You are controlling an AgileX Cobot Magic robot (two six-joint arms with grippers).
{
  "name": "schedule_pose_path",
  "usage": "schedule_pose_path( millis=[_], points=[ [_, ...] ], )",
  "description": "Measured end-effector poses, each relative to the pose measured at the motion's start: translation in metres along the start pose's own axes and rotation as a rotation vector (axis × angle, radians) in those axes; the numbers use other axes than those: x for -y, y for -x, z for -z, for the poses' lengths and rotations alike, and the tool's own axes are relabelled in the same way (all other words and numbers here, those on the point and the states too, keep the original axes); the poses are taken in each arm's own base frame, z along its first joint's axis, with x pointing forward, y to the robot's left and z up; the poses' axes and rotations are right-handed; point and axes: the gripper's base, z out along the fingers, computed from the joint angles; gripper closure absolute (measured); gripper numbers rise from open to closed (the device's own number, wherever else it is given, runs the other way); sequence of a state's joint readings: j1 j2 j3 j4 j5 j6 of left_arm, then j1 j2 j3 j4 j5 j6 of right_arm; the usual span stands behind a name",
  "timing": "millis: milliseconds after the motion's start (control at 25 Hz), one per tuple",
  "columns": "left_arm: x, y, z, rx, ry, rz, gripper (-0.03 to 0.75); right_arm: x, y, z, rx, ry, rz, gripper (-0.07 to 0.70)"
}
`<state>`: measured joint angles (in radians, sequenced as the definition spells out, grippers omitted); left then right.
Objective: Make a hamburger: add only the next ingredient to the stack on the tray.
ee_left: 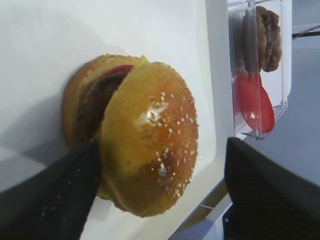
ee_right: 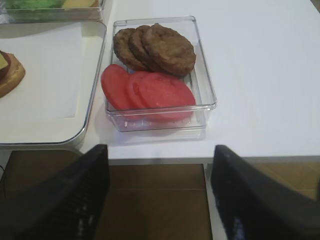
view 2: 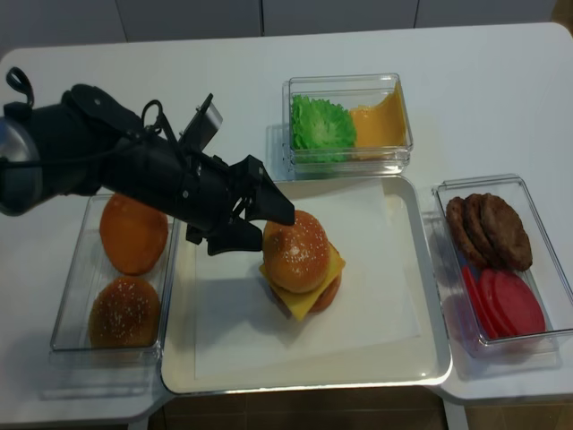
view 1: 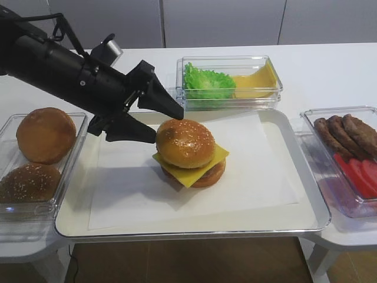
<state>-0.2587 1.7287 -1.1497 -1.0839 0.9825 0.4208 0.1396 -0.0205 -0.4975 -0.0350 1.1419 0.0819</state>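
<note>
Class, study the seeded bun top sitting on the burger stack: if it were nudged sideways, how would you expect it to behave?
The seeded bun top sits off-centre on the thin cheese slice, so it would probably slide rather than grip. Its glossy dome suggests a smooth surface that could slip between the open left hand. Being round, it may roll if it lands on edge on the tray.
</note>
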Motion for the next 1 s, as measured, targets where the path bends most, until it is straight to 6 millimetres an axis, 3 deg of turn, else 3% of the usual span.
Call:
schedule_pose_path(
  millis=[760,1000],
  points=[
    [0.005,-0.005,-0.009,-0.017,0.028,-0.019,0.144,0.000,0.000,0.000,0.000,0.000,0.000,0.133],
    [0.009,-0.006,0.010,0.019,0.172,-0.104,0.146,0.000,0.000,0.000,0.000,0.000,0.000,0.133]
  ],
)
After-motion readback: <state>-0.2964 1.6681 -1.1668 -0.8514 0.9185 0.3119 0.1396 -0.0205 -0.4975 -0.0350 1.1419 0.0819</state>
